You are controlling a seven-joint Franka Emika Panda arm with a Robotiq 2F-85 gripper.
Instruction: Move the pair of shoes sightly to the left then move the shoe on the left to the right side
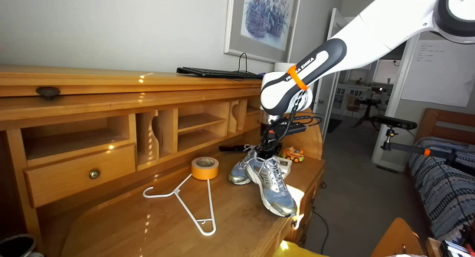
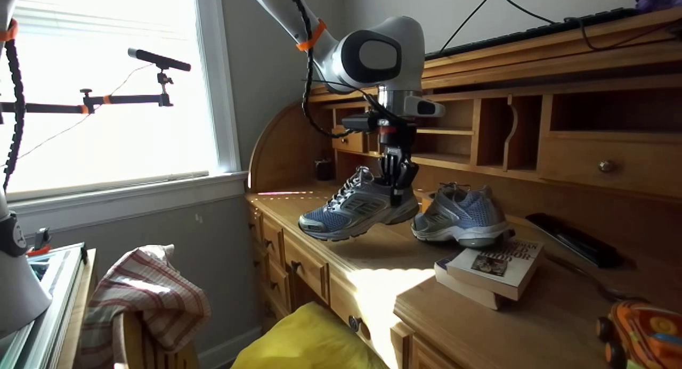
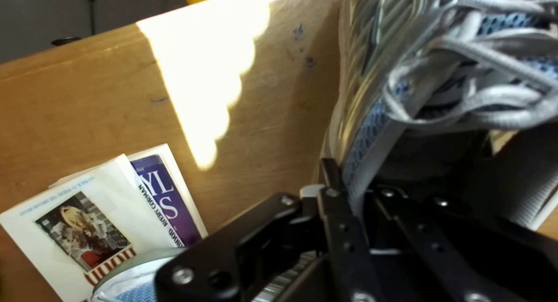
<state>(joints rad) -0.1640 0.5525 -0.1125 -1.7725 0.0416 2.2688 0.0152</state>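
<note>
The wooden surface (image 1: 245, 221) has open compartments (image 1: 202, 119) above its back edge. The arm (image 1: 371, 38) reaches in over the front edge and bends down above the surface. At its end the gripper (image 3: 357, 191) points down, pinching the collar of the front shoe (image 2: 362, 209) near the heel, one finger inside the opening and one outside. The front shoe has its toe close to the front edge and dipped slightly, and looks raised off the surface. The rear shoe (image 2: 471, 214) is just beside it, farther from the front edge, with its toe toward the hanger (image 1: 212, 205). The hanger lies flat between the front and back edges, hook toward the back edge. Two stacked books (image 2: 517, 265) lie back from the front edge; the rear shoe's heel overlaps them in an exterior view, and whether it rests on them I cannot tell. The tape (image 1: 205, 172) lies flat, covering a corner of the hanger in an exterior view. A toy car (image 1: 292, 154) stands toward the surface's end, away from the hanger.
</note>
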